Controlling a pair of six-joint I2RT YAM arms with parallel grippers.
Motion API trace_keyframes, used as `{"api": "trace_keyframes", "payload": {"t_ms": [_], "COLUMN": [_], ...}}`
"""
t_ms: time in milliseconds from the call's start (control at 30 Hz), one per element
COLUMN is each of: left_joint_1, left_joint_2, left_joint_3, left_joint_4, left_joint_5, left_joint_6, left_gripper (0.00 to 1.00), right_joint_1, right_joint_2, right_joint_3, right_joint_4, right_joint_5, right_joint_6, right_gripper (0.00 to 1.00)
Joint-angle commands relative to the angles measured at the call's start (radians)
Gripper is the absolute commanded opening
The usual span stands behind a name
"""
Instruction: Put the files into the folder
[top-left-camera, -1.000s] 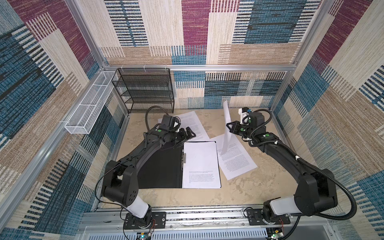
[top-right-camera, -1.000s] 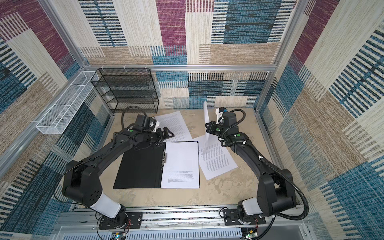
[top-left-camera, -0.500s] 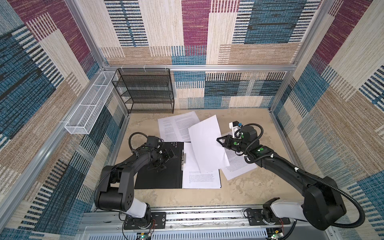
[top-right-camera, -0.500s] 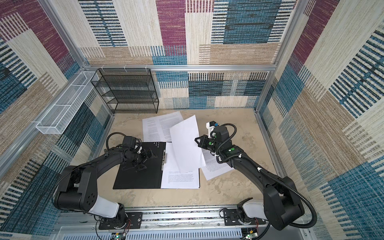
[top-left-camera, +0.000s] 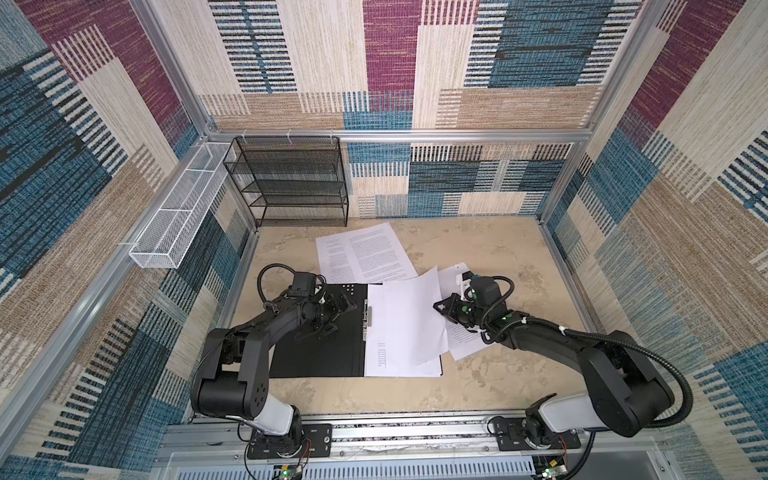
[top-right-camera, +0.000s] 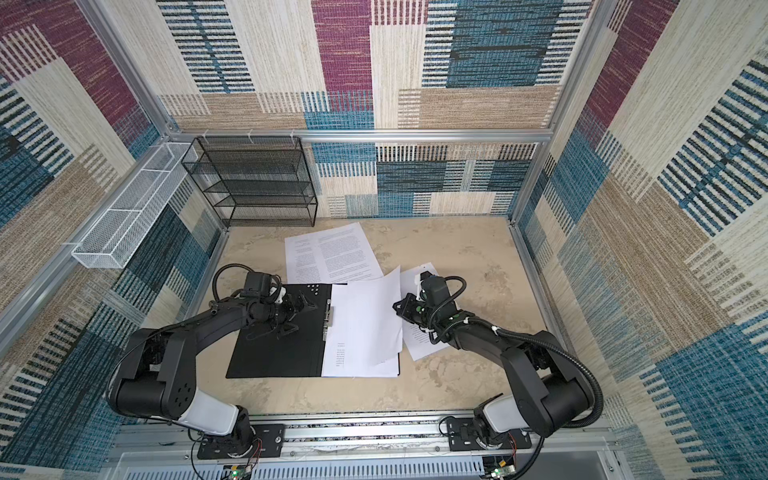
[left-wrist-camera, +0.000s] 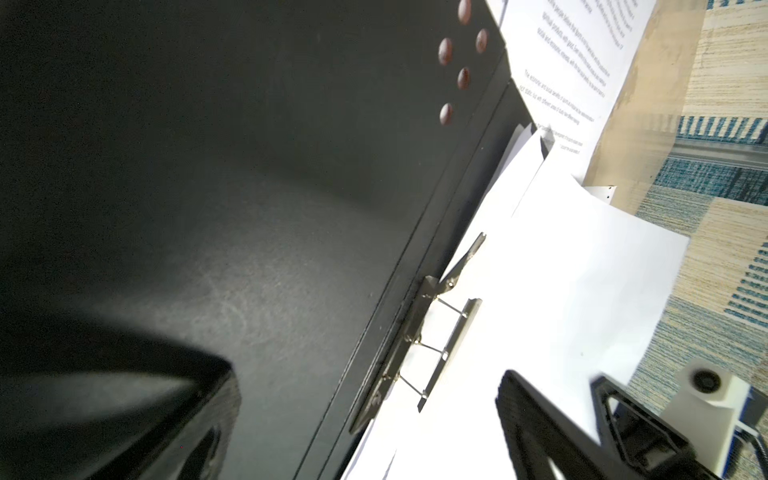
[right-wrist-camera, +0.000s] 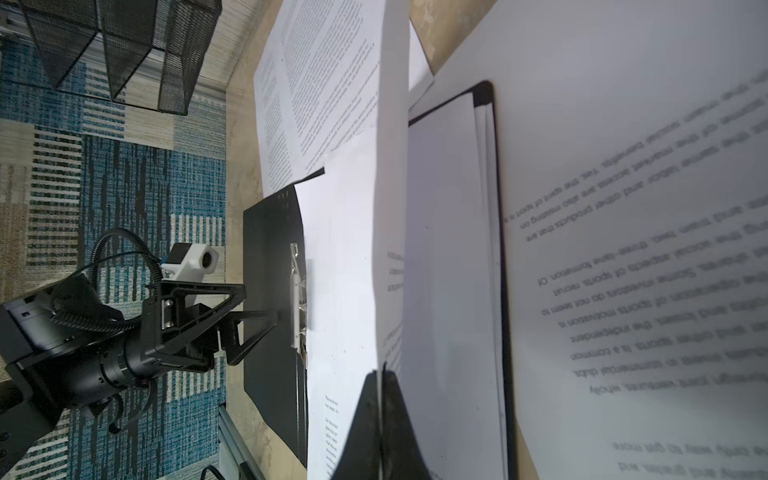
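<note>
the right tool (top-left-camera: 441, 308) is pinched tight on one edge of a white sheet (top-left-camera: 415, 318). that sheet hangs slanted over the right half of the open folder (top-left-camera: 316, 353), just above the stack (top-left-camera: 399, 368) lying in it. the left tool (top-left-camera: 337, 318) has its fingers wide apart with nothing between them. it sits low over the bare black left half, just beside the metal clip (top-left-camera: 365, 311) on the spine.

to my eye the step is laying this sheet down. i'd lower the free edge first and square it to the stack so no corner pokes past the folder's rim. then i'd ease the inner edge toward the clip without riding up over it. let go only once the paper lies flat, because dropped from a tilt it could drift off onto the surface (top-left-camera: 498, 374). the left tool could press the stack if it starts to skid.

the sheet is thin and floppy, blank on the side facing up. the right wrist view shows it nearly edge-on, curling away from the closed fingertips (right-wrist-camera: 361, 424). two printed sheets (top-left-camera: 361, 253) overlap on the surface behind the folder. another (top-left-camera: 461, 349) lies beside it under the right arm, so the job looks partway done.
</note>
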Motion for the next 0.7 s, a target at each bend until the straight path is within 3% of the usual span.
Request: {"api": "trace_keyframes", "payload": {"t_ms": [0,667], "left_joint_1": [0.002,0.017], "left_joint_2": [0.022,0.035], "left_joint_3": [-0.019,-0.049], "left_joint_4": [-0.093,-0.079], "left_joint_5": [-0.097,-0.091], "left_joint_6": [-0.015,-0.042], "left_gripper": [0.99,0.99], "right_joint_1": [0.023,0.101], "right_joint_2": [0.025,0.101], "right_joint_3": [-0.018,-0.051], "right_joint_4": [0.109,0.224], "right_joint_5": [0.023,0.097], "right_joint_6": [0.043,0.13], "right_gripper": [0.0,0.0]}}
